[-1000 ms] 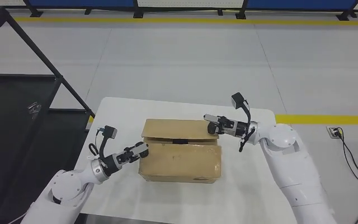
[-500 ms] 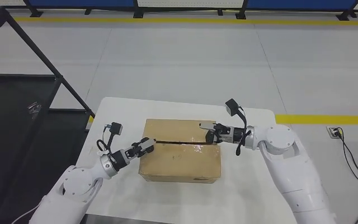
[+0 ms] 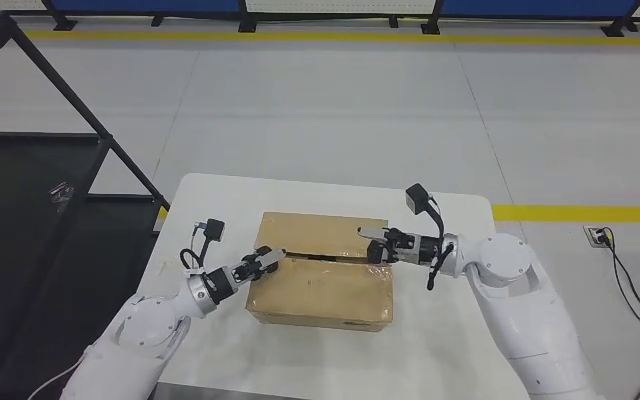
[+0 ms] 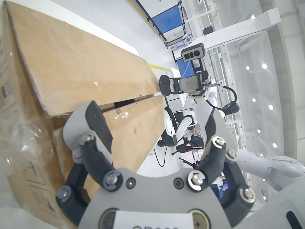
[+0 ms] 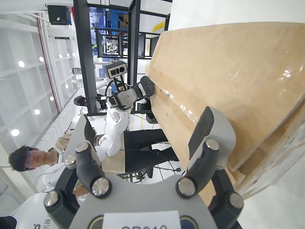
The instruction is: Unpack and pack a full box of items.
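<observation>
A brown cardboard box (image 3: 320, 285) stands in the middle of the white table (image 3: 220, 200), its two top flaps lying almost flat with a thin seam between them. My left gripper (image 3: 268, 262) is open at the box's left end, one finger (image 4: 97, 122) resting on the near flap (image 4: 133, 129) by the seam. My right gripper (image 3: 375, 246) is open at the right end, with one finger (image 5: 207, 129) on the top flap (image 5: 226, 72). Nothing is held between either pair of fingers. Each wrist view shows the other gripper at the far end of the seam.
A black metal frame (image 3: 60, 230) stands just off the table's left side. Bare table surface surrounds the box, widest in front of it and to its right (image 3: 440, 330). Shiny tape patches lie along the seam (image 3: 350, 262).
Both grippers have moved inward and down onto the box's top ends. The far flap, slightly raised before, now lies nearly flat and the gap has narrowed.
</observation>
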Available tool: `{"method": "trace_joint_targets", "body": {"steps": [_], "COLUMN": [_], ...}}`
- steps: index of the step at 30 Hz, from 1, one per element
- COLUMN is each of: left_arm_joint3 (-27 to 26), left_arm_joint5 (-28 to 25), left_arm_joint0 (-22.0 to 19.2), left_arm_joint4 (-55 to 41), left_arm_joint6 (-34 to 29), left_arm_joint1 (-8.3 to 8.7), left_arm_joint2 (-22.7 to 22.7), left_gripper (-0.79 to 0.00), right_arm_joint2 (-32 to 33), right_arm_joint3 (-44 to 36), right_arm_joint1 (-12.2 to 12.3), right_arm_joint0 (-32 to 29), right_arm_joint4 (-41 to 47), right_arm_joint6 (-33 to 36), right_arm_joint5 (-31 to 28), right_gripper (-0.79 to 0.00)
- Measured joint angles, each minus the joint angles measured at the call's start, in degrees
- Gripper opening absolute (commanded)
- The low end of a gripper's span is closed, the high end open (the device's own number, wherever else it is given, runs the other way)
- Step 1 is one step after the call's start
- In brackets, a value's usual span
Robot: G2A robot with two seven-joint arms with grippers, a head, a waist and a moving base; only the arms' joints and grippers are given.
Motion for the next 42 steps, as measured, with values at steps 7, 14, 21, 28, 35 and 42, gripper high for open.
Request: {"method": "trace_joint_targets", "body": {"steps": [7, 14, 21, 28, 35, 42], "left_arm_joint3": [-0.48, -0.34, -0.10, -0.40, 1.11, 2.87], "left_arm_joint5": [-1.25, -6.14, -12.66, -13.28, -14.24, -13.89], "left_arm_joint0": [0.81, 6.36, 17.10, 18.42, 19.92, 22.12], "left_arm_joint4": [-0.69, -7.77, -22.01, -22.15, -15.19, 12.24], "left_arm_joint6": [1.96, 5.55, 4.68, 2.81, 7.98, 29.15], "left_arm_joint1": [-0.30, 0.43, 1.50, 1.73, 1.17, -0.87], "left_arm_joint2": [-1.28, -9.53, -22.83, -24.70, -23.16, -16.62], "left_gripper": [0.000, 0.000, 0.000, 0.000, 0.000, 0.000], "right_arm_joint2": [-1.15, -0.91, -0.93, -0.93, -1.04, -1.65], "right_arm_joint3": [0.89, 4.46, 5.14, 5.14, 4.74, 3.38], "right_arm_joint1": [0.26, 0.32, 0.37, 0.37, 0.37, 0.59], "right_arm_joint0": [-0.60, -0.51, -0.43, -0.43, -0.77, -1.56], "right_arm_joint4": [-1.30, 2.59, 2.98, 2.98, 2.89, 2.68], "right_arm_joint6": [-1.56, -1.62, -1.37, -1.38, -1.85, -3.23], "right_arm_joint5": [-0.25, -5.00, -6.58, -6.57, -6.69, -6.36], "right_gripper": [0.000, 0.000, 0.000, 0.000, 0.000, 0.000]}}
